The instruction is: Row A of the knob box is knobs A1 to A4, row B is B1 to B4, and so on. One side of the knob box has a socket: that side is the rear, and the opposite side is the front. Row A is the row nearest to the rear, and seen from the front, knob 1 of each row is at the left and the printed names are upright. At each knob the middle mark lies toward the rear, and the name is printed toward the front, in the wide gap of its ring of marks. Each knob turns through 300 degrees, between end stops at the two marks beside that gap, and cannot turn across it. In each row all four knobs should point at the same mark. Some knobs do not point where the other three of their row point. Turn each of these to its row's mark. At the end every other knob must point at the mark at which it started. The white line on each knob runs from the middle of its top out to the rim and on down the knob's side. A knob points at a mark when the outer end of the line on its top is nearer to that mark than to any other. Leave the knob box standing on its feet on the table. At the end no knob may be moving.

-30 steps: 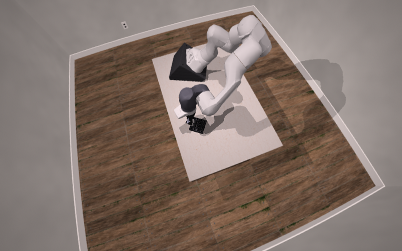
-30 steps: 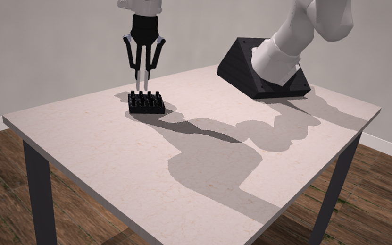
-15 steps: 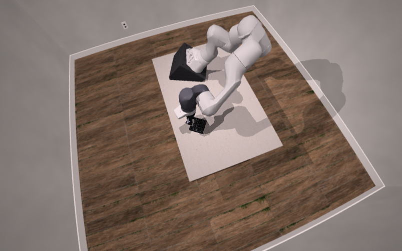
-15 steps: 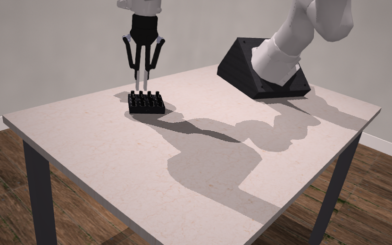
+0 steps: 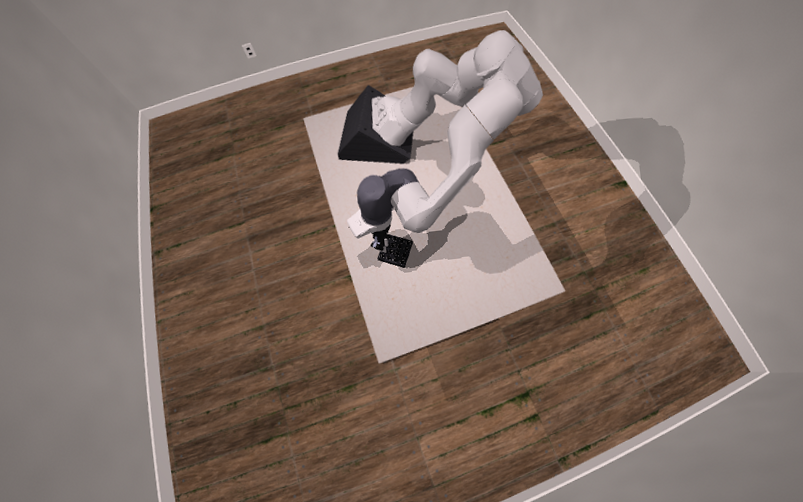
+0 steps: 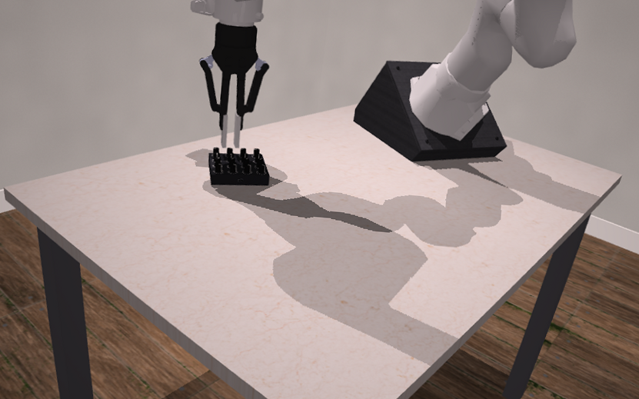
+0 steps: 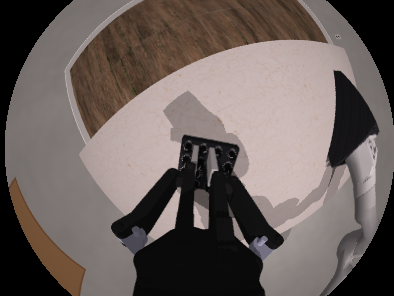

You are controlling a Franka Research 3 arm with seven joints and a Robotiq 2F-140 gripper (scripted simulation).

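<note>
Near the 12 o'clock edge of the knob box (image 5: 395, 252) (image 6: 239, 178) (image 7: 210, 141), exterior view, the gripper (image 5: 379, 242) (image 6: 230, 138) (image 7: 202, 154) points straight down. Fingers: released, parted by a narrow gap, with nothing held between them. Box stands on the pale table (image 5: 466, 311) (image 6: 166, 238) (image 7: 280, 80), its socket (image 6: 240, 179) side facing 6 o'clock in that view. Black wedge base (image 5: 352, 145) (image 6: 385, 106) (image 7: 345, 120) lies well apart — toward 2 o'clock from the box there, about 12 o'clock from above. Shadow (image 6: 347, 264) spreads from the box toward 4 o'clock. Knob lines too small to read; fingertips probably above the knobs — contact cannot be judged.
</note>
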